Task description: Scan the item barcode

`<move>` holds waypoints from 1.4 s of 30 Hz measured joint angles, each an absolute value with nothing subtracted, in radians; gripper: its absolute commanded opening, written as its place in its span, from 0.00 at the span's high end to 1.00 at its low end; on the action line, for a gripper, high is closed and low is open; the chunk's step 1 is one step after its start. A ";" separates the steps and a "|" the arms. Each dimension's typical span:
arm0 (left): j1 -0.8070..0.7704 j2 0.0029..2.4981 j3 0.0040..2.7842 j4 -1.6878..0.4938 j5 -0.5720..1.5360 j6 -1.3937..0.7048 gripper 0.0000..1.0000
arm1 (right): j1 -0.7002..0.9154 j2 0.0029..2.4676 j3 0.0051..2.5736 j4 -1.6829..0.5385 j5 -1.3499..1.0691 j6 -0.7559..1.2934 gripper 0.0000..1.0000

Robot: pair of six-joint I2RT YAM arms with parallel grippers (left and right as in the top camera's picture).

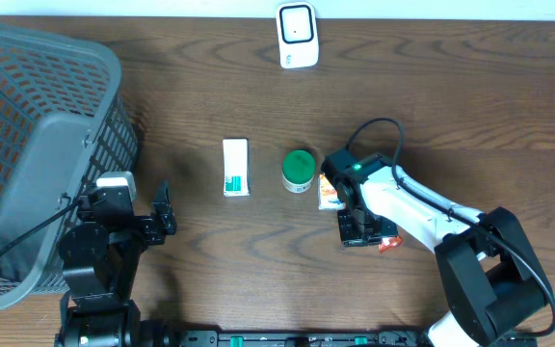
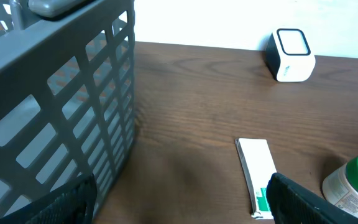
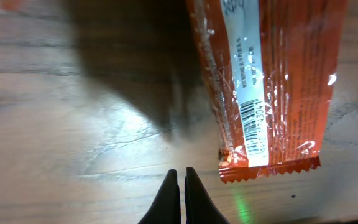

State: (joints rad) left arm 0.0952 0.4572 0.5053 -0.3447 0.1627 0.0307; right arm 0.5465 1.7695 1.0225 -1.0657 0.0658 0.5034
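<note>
Grey plastic mesh basket (image 1: 37,145) fills the far left of a dark wooden table (image 1: 210,270). Just beside its lower right corner sits the left gripper (image 1: 165,212), jaws wide apart and holding nothing. Further right a small white box (image 1: 235,167) with green print lies flat. Near it stands a white jar (image 1: 299,170) with a green lid. At the table's far edge, beyond these two, stands a white barcode scanner (image 1: 297,36), well apart from everything else. Just right of the jar lies an orange snack packet (image 3: 272,81), mostly covered from overhead by the right arm. The right wrist view shows it flat on the wood, barcode (image 3: 254,124) face up near its crimped end. The right gripper (image 3: 180,180) points at the wood just left of that end, jaws pressed together, gripping nothing.
</note>
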 measured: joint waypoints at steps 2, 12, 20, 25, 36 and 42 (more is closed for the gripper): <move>0.095 0.457 0.505 -0.344 0.163 0.031 0.12 | 0.546 1.756 1.036 -1.068 0.064 0.495 0.99; 0.095 0.457 0.505 -0.344 0.162 0.031 0.12 | 0.503 1.697 1.057 -1.042 0.089 0.476 0.71; 0.095 0.457 0.505 -0.344 0.163 0.031 0.12 | 0.345 1.697 1.082 -0.969 0.022 0.346 0.20; 0.095 0.457 0.505 -0.344 0.163 0.031 0.12 | 0.222 1.697 1.095 -0.899 -0.159 0.172 0.03; 0.095 0.457 0.505 -0.344 0.163 0.031 0.12 | 0.096 1.697 1.095 -0.872 -0.446 -0.146 0.01; 0.095 0.457 0.505 -0.344 0.163 0.031 0.12 | 0.096 1.697 1.088 -0.852 -0.448 -0.190 0.01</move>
State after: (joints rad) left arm 0.0952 0.4572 0.5053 -0.3443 0.1627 0.0307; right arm 0.0956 1.6974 1.0878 -0.8520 -0.4480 -0.1898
